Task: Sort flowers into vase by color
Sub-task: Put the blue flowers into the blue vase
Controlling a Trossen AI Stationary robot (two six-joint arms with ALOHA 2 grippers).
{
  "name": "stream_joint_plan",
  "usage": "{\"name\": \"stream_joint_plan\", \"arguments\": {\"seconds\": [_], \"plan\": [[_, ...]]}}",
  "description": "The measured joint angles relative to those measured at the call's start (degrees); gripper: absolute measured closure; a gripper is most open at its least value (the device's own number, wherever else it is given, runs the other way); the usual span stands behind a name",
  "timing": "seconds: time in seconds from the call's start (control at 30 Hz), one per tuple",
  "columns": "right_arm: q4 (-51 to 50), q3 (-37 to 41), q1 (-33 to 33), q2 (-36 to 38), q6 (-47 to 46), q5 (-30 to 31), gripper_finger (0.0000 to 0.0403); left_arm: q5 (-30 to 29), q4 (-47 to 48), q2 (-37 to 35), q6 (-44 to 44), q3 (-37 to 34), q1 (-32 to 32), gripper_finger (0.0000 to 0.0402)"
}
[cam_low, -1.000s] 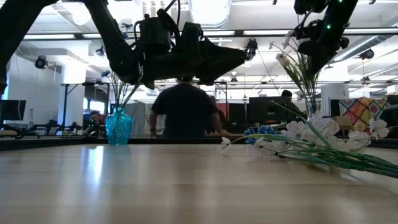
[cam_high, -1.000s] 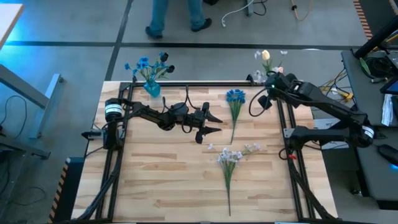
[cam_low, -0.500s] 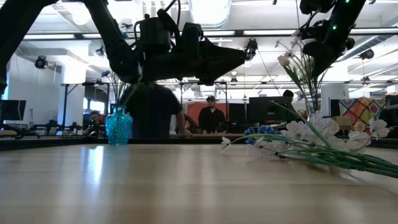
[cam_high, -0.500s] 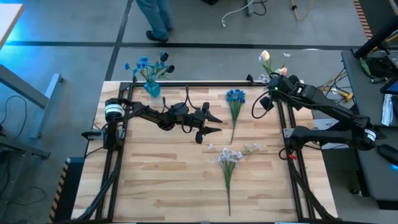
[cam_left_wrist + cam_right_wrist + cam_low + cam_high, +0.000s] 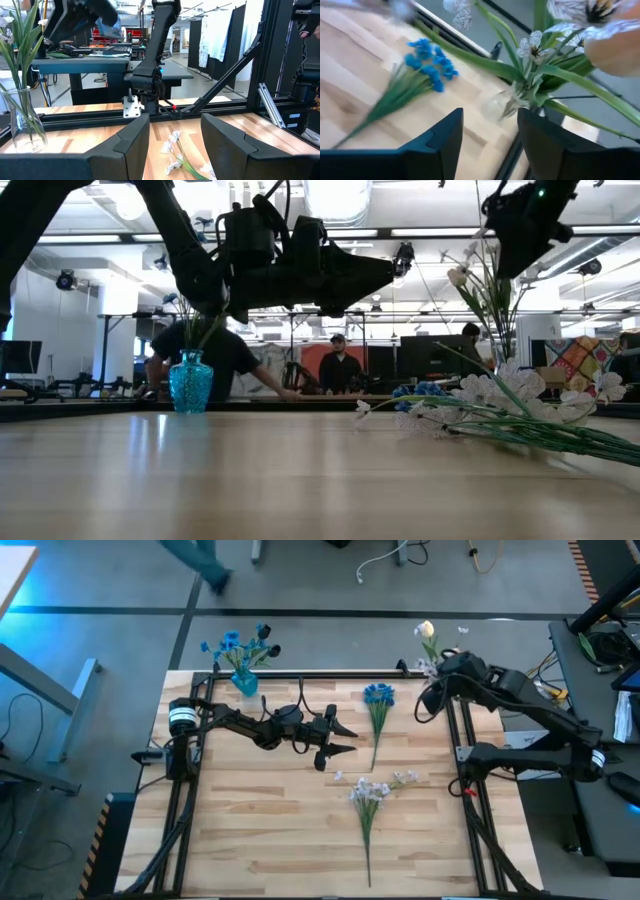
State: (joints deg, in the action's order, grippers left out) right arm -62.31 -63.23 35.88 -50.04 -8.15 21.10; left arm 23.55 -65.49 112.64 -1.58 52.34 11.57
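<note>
A clear vase at the table's far right corner holds a peach tulip bud and white blossoms. My right gripper hangs open above and beside it, with nothing between its fingers. A blue vase at the far left holds blue flowers. A blue sprig and a white-lilac sprig lie flat on the table. My left gripper hovers open over the table's middle, pointing toward the right edge, holding nothing.
Black frame rails run along the table's far edge and both sides. Beyond the far edge, people sit or move about in the room. Bare wood lies near the front left.
My right gripper has risen away from the clear vase and moved slightly toward the table's right edge. The flowers in that vase stay standing. A person has walked past beyond the far edge.
</note>
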Motion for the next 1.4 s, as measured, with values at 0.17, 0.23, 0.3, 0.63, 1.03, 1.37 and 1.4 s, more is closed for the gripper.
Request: {"name": "stream_joint_plan", "arguments": {"seconds": [0.17, 0.23, 0.3, 0.63, 1.03, 1.37, 1.4], "plan": [[-5.01, -4.11, 0.0, -0.07, -3.73, -2.91, 0.0218, 0.0, 0.02, 0.0, 0.0, 0.0, -0.02, 0.0238], [-7.2, -5.67, 0.0, -0.07, -2.92, -5.43, 0.0225, 0.0, 0.25, 0.0, 0.03, 0.0, -0.02, 0.0238], [-8.98, -6.92, 0.0, 0.18, -0.17, -10.24, 0.0237, -0.01, 0.78, 0.0, 0.74, 0.0, -0.07, 0.0238], [-6.37, -1.72, -0.15, 9.3, 2.24, -15.37, 0.0383, 0.01, 3.66, -0.04, 5.78, 0.0, -1.46, 0.0278], [13.46, 19.73, -1.31, 18.56, 3.21, -22.75, 0.039, -0.92, 14.53, -3.32, 8.14, -2.6, -3.02, 0.0369], [17.82, 22.43, -10.56, 19.2, 1.32, -22.64, 0.039, -6.85, 14.3, -9.23, 8.95, -12.03, -6.81, 0.0401], [18.96, 22.75, -11.86, 19.13, 1.11, -22.61, 0.0391, -7.85, 14.31, -9.82, 9.07, -13.13, -7.28, 0.0401]]}}
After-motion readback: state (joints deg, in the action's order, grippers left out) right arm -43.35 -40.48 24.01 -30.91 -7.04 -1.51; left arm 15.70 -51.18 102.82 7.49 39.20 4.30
